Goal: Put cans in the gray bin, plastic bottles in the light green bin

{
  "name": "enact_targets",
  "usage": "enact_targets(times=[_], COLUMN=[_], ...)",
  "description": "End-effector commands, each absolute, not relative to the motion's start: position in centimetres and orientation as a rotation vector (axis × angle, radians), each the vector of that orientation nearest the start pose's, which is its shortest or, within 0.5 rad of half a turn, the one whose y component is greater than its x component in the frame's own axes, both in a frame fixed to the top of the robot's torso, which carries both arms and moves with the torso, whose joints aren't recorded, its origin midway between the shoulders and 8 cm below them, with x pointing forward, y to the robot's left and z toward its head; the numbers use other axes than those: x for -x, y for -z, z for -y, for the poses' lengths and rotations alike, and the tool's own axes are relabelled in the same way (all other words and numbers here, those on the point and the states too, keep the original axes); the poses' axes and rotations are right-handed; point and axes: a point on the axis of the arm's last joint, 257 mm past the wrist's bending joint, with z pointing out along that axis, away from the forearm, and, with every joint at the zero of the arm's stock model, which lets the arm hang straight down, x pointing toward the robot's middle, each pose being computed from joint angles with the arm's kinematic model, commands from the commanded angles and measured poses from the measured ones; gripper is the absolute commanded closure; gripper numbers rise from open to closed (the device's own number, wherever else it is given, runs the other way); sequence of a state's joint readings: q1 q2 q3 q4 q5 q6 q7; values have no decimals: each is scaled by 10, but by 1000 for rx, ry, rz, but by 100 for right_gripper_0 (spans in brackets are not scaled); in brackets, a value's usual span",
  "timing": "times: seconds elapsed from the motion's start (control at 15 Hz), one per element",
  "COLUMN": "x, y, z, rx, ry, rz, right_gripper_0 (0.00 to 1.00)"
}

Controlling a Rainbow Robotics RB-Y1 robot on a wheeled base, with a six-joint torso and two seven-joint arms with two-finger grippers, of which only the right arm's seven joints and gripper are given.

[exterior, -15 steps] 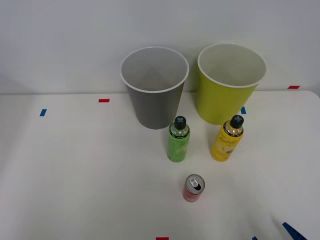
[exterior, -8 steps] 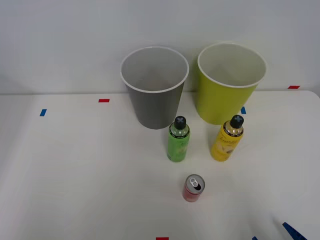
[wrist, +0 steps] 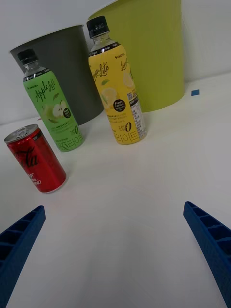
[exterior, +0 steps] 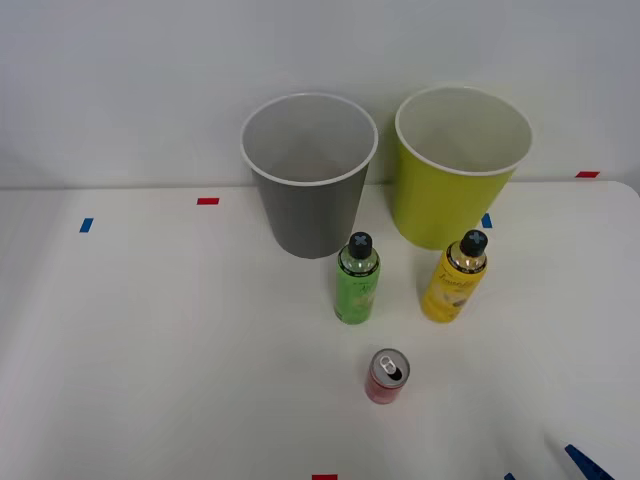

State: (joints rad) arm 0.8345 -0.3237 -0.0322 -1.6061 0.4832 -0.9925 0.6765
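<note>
On the white table a short red can point(exterior: 386, 377) stands upright, closest to me. Behind it stand two black-capped plastic bottles, a green one point(exterior: 357, 285) and a yellow one point(exterior: 455, 282). At the back the gray bin point(exterior: 310, 215) is on the left and the light green bin point(exterior: 440, 205) on the right. In the right wrist view my right gripper point(wrist: 114, 208) is open and holds nothing, low over the table and short of the can point(wrist: 36, 159), green bottle point(wrist: 53, 108) and yellow bottle point(wrist: 118, 91). A blue fingertip point(exterior: 585, 462) shows at the front right corner.
Both bins stand against a pale wall point(exterior: 150, 80). Small red tape marks point(exterior: 208, 201) and blue tape marks point(exterior: 86, 225) dot the table. The table's right end point(exterior: 630, 190) lies just beyond the light green bin.
</note>
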Motion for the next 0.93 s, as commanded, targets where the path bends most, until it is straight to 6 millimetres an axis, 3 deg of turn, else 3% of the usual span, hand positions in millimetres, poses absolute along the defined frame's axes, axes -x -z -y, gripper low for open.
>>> enact_targets(times=[0.07, 0.93], x=[-211, -211], y=[309, 309], z=[267, 267], rx=[122, 122], ry=[-479, -479], rz=[-1592, -1592], right_gripper_0=[0, 0])
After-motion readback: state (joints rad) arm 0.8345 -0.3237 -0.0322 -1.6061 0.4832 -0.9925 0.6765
